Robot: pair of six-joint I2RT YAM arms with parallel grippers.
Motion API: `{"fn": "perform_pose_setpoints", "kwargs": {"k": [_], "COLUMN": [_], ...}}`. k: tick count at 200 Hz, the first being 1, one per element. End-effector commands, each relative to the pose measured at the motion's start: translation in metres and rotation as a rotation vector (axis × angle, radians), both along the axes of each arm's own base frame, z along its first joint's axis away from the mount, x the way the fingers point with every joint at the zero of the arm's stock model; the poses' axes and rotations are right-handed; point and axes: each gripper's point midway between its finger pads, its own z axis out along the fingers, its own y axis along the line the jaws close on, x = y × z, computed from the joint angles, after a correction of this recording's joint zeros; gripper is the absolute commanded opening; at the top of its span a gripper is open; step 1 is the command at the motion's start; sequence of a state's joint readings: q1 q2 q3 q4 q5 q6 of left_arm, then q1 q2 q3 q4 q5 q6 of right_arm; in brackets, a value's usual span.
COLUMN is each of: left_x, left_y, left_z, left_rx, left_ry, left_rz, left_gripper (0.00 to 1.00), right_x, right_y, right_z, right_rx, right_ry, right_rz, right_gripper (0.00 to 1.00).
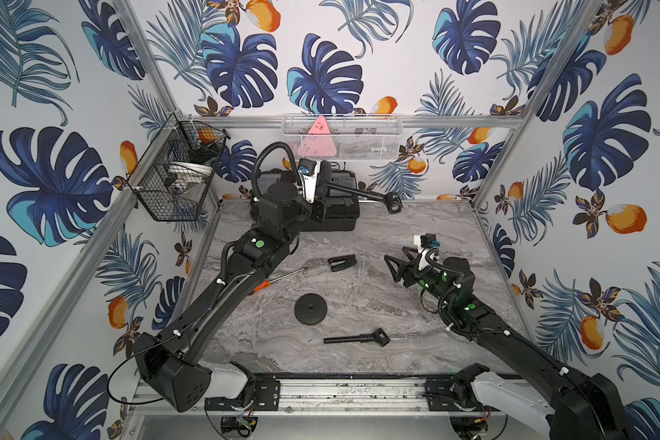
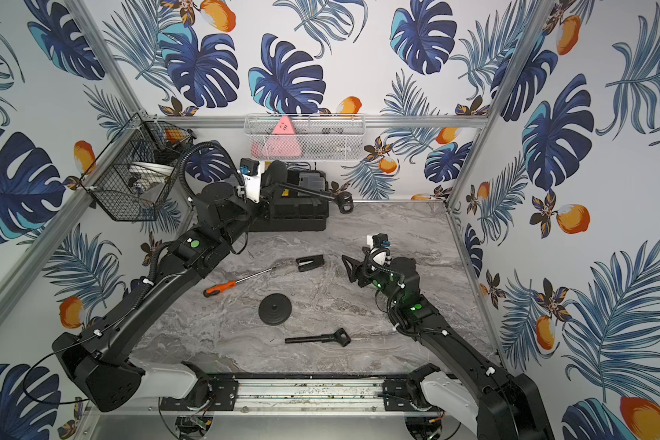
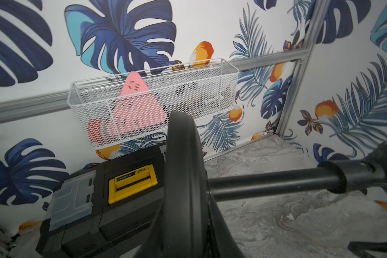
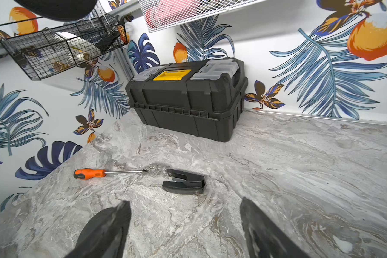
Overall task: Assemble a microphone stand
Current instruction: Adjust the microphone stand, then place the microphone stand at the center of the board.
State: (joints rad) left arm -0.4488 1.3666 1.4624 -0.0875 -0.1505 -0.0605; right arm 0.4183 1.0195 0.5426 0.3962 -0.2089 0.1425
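My left gripper (image 1: 322,182) is shut on the rim of a black round base (image 3: 183,169), held on edge above the toolbox. A black pole (image 1: 361,191) sticks out sideways from that base and ends in a ring-shaped head (image 1: 394,203). A second round base (image 1: 310,309) lies flat mid-table. In front of it lies a short black pole with a forked end (image 1: 357,338). A black clip holder (image 4: 183,184) rests just ahead of my right gripper (image 4: 186,223), which hovers well above the table, open and empty.
A black toolbox with a yellow latch (image 4: 186,98) stands at the back wall. An orange-handled screwdriver (image 4: 89,174) lies left of the clip. A black wire basket (image 1: 176,171) hangs at the back left, a white mesh basket (image 1: 342,137) on the back wall.
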Motion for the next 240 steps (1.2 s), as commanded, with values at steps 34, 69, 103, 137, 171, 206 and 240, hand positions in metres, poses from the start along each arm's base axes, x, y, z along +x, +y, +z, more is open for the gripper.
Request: {"fn": "perform_pose_setpoints", "kwargs": {"k": [34, 69, 103, 137, 171, 206, 240], "left_x": [0.011, 0.009, 0.007, 0.001, -0.013, -0.025, -0.029], "left_y": [0.038, 0.026, 0.005, -0.029, -0.069, -0.093, -0.102], "left_z": [-0.021, -0.070, -0.108, -0.131, -0.138, -0.145, -0.154], "left_rx": [-0.669, -0.870, -1.033, -1.127, -1.164, -1.167, -1.151], "left_ry": [0.270, 0.426, 0.513, 0.585, 0.663, 0.722, 0.755], "left_rz": [-0.038, -0.143, -0.270, -0.412, -0.545, -0.609, -0.607], "left_gripper": [0.00, 0.00, 0.00, 0.00, 0.00, 0.00, 0.00], "right_x": [0.002, -0.012, -0.014, -0.011, 0.002, 0.015, 0.018], "right_y": [0.002, 0.013, 0.019, 0.021, 0.033, 0.037, 0.043], "right_z": [0.011, 0.026, 0.041, 0.064, 0.079, 0.085, 0.097], "right_rx": [0.085, 0.121, 0.121, 0.181, 0.191, 0.130, 0.077], "right_ry": [-0.010, -0.069, -0.066, -0.099, -0.099, -0.131, -0.180], "right_rz": [0.045, 0.163, 0.211, 0.212, 0.253, 0.252, 0.281], "right_gripper": [0.80, 0.78, 0.76, 0.76, 0.72, 0.70, 0.67]}}
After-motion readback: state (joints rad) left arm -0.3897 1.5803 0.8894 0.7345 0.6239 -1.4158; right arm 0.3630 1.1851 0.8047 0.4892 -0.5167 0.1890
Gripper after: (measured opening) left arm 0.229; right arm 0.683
